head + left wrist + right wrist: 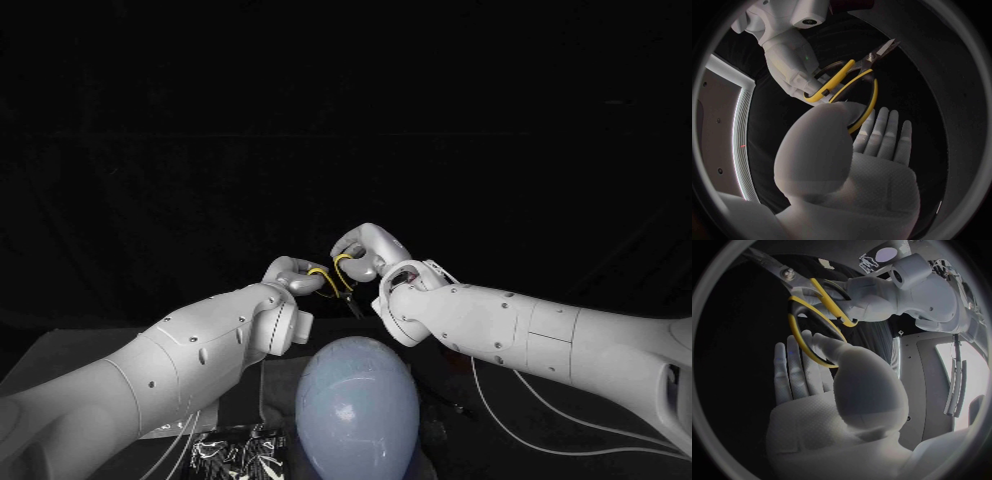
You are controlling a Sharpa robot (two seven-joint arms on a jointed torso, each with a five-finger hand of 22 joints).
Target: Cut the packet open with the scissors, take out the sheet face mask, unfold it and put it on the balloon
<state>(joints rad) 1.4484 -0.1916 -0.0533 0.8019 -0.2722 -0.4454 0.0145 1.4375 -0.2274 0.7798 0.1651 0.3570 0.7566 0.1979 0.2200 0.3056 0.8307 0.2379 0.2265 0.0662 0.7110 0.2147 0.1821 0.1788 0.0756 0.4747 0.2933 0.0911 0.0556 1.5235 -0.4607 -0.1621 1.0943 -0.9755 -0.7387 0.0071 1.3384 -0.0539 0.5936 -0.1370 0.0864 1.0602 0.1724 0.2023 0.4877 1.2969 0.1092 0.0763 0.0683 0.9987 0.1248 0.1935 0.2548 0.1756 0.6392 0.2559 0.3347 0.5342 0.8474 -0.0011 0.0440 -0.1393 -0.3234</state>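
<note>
While both arms reach in toward the middle, they meet over exactly one pair of scissors (pixel 343 285), so it's two hands on one tool right now. The scissors have two yellow handle loops (pixel 870 95), and each hand has claimed one. The left robot hand (pixel 296 275) has its thumb hooked into its loop, with the rest of its fingers (pixel 882 132) stretched out straight and lying side by side, not wrapped around anything. The right robot hand (pixel 368 255) looks the same from its own wrist camera: thumb in the other loop, fingers straight and close together. The short blades (pixel 887 48) stick out away from both palms, and the tips look just barely parted. The scissors are held up between the two hands, off the counter (pixel 577 425), just past the far side of the balloon. There's one balloon (pixel 358 405), pale and egg-shaped, sitting at the middle of the counter's near edge. One crinkly silver packet (pixel 238 450) lies just beside it at that same near edge, on the left arm's side, and neither hand is touching it.
</note>
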